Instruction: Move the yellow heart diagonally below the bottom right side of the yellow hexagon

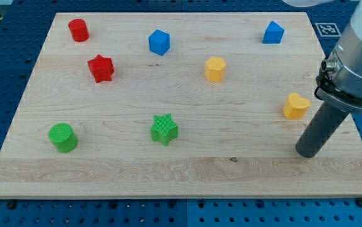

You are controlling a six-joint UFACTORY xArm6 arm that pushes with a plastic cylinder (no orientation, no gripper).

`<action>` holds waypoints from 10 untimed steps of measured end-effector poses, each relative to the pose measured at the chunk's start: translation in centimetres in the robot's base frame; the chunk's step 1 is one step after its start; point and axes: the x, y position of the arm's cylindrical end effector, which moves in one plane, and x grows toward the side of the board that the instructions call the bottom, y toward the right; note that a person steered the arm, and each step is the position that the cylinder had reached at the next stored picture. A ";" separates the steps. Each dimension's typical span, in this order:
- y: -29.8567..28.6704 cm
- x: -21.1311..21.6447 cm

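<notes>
The yellow heart (295,105) lies near the board's right edge, a little below mid-height. The yellow hexagon (215,69) sits up and to the left of it, right of the board's middle. My tip (308,152) rests on the board just below and slightly right of the yellow heart, apart from it. The dark rod rises from the tip up to the right into the arm's grey body.
A red cylinder (78,29) and a red star (101,68) are at the upper left. Two blue blocks (159,42) (272,32) sit along the top. A green cylinder (62,137) and a green star (164,129) lie lower down. The wooden board (181,183) ends close to my tip's right.
</notes>
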 end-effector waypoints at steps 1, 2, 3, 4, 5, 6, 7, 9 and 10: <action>0.0 0.0; 0.0 -1.3; 0.0 -3.1; 0.6 -4.0; 3.0 -4.4; 2.7 -6.1; 2.4 -8.8; -1.7 -11.9; -3.6 -12.7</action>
